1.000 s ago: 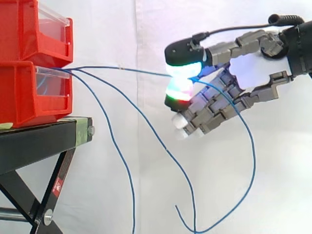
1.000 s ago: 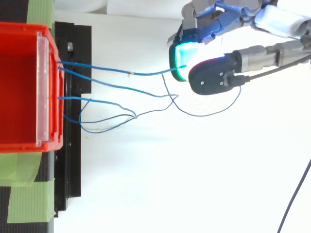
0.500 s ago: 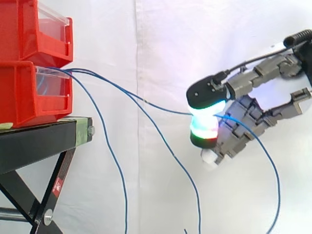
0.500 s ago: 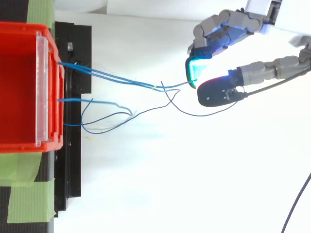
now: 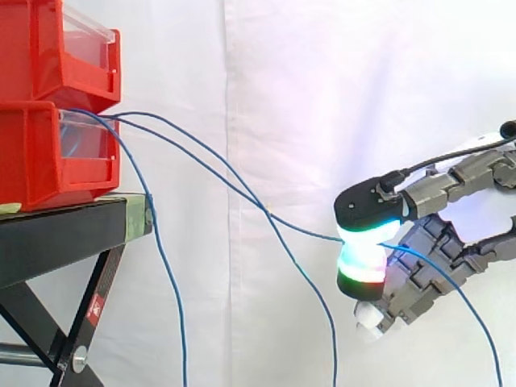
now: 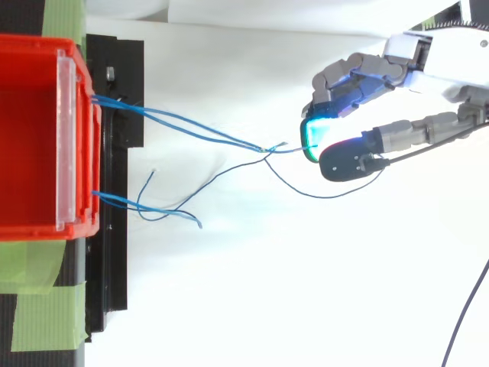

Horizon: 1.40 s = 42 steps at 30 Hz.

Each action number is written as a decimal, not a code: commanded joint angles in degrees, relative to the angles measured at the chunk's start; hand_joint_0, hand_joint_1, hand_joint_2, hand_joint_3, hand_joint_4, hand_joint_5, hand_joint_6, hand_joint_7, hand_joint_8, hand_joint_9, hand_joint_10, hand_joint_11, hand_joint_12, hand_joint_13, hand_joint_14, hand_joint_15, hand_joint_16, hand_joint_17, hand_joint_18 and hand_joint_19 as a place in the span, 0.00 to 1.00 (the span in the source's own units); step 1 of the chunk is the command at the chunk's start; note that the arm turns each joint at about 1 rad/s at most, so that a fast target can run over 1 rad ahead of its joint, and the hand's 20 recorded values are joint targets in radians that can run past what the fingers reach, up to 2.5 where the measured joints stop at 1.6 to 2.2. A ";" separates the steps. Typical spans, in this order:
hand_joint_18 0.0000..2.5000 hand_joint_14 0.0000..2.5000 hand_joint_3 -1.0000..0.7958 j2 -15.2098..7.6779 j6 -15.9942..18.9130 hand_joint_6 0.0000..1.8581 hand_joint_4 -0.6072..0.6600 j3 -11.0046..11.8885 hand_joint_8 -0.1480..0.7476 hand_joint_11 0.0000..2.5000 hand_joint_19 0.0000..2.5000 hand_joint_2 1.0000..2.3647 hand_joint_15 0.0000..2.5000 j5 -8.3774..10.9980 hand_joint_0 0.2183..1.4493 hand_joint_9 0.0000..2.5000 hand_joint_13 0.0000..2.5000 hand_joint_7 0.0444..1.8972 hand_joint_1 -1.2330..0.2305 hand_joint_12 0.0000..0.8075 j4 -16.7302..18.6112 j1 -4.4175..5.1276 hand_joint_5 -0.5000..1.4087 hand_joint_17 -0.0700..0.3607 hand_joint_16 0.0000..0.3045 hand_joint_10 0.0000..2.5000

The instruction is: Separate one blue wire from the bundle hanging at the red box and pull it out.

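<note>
Two red bins are stacked at the left, and the lower red bin [image 5: 48,153] [image 6: 30,138] has several blue wires coming out of its front. One blue wire [image 5: 318,235] [image 6: 286,149] slopes down from the bin to my hand [image 5: 427,258] [image 6: 348,160], low on the right. The hand is shut on it, pinching it between a glowing thumb pad and a fingertip [image 5: 363,266]. Past the pinch the wire's free end hangs down to the right. Another blue wire [image 5: 330,339] drops beside it, and a third [image 5: 165,274] hangs near the stand.
The bins rest on a black stand [image 5: 64,234] with crossed legs, and green tape [image 6: 46,306] is on its top. Loose wire ends [image 6: 164,212] lie near the bin's front. A white curtain hangs behind. Open room lies between the stand and my hand.
My hand has moved down and away from the bin with the wire pinched, drawing it out longer. The loose wires by the bin have shifted and sag lower.
</note>
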 commanded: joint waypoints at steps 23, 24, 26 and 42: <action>0.10 0.00 0.56 5.58 1.79 0.42 0.60 -7.71 0.52 0.21 0.14 0.02 0.08 5.22 0.31 0.28 0.11 0.73 0.31 0.48 10.10 1.10 0.19 0.45 0.18 0.01; 0.10 0.00 0.55 5.58 1.61 0.42 0.60 -7.71 0.52 0.21 0.14 0.02 0.08 5.22 0.31 0.28 0.11 0.73 0.31 0.48 10.27 1.01 0.19 0.45 0.18 0.01; 0.10 0.00 0.55 5.58 1.35 0.42 0.61 -7.71 0.52 0.21 0.14 0.02 0.08 5.22 0.31 0.28 0.11 0.73 0.31 0.48 10.63 1.10 0.19 0.45 0.18 0.01; 0.13 0.00 0.55 5.67 1.35 0.42 0.61 -7.71 0.53 0.21 0.16 0.02 0.09 5.22 0.31 0.29 0.14 0.73 0.31 0.49 10.63 1.10 0.19 0.45 0.18 0.01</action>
